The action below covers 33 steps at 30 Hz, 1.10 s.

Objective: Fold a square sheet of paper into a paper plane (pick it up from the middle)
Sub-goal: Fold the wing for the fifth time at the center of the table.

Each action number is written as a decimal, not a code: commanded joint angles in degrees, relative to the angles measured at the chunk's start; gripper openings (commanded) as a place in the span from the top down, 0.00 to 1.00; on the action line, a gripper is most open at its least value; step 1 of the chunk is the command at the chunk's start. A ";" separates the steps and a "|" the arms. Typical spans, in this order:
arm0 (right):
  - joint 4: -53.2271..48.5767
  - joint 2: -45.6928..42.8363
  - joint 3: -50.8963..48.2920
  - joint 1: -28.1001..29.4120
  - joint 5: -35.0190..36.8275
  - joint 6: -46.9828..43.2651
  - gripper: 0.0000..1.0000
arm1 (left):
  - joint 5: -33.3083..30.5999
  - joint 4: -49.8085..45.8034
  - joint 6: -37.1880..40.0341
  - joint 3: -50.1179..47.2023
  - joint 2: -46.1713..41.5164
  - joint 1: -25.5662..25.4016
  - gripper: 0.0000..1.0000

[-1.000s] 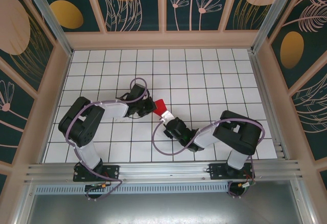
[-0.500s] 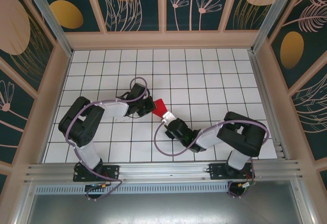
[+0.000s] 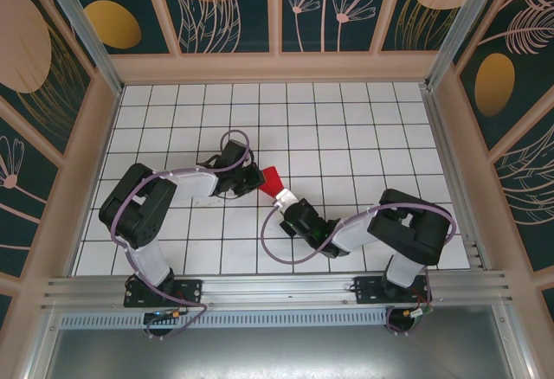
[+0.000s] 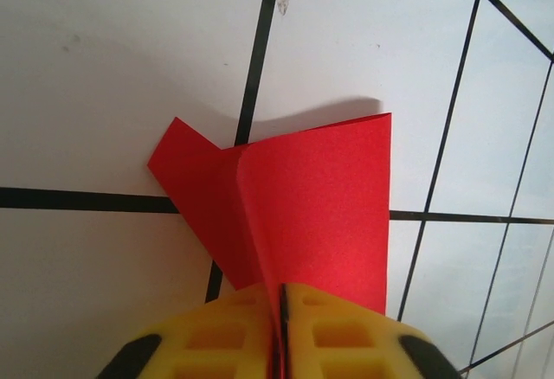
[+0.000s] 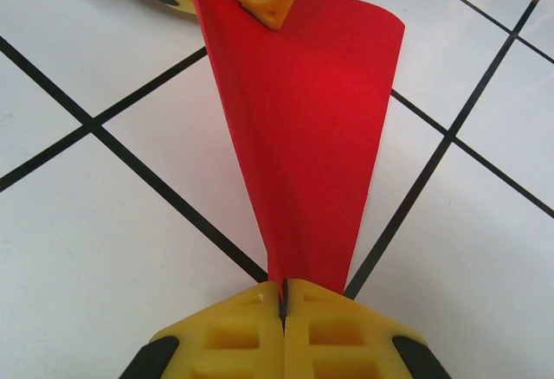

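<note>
Left: your left claw (image 4: 281, 314) is closed, its yellow pads pressed together on the wide end of the paper plane (image 4: 316, 193). The paper stands on edge, and one flap splays off to the side.

Centre: the paper spans the gap between the two claws, near the middle of the gridded bench (image 3: 363, 128).

- **Handling:** Treat it as very light, thin and limp. It is probably stiff only along the centre crease, where the layers stack. It is likely to slip from smooth pads, buckle if you push the ends together, and tear if you pull them apart.
- **Where to grip:** Take hold on the crease, not on a single loose flap.

Right: your right claw (image 5: 283, 305) is also closed, pinching the narrow end where the paper tapers.

Hard to make out:

- From overhead the wrists cover most of the red, leaving a small patch.
- Both pinched ends are hidden inside the pads.
- You cannot tell whether the lower edge touches the bench or hangs just above it.
- You cannot tell how many folds lie within.
</note>
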 commanded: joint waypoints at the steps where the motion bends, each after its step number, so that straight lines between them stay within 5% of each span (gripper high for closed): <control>1: -0.89 -1.73 0.29 -0.70 -1.11 1.89 1.00 | -1.53 -2.01 0.88 1.00 -2.51 0.40 0.79; 6: -0.43 -5.63 -0.81 -3.01 -9.57 6.87 1.00 | -5.77 -4.67 1.07 0.89 -6.91 0.38 0.56; 11: 0.91 -8.05 -2.29 -6.97 -20.05 11.84 1.00 | -10.74 -7.02 0.81 -0.63 -11.74 0.38 0.46; 33: 3.04 -4.05 -3.87 -12.74 -31.46 22.99 1.00 | -8.84 -3.93 -0.97 -4.97 -15.45 0.41 0.43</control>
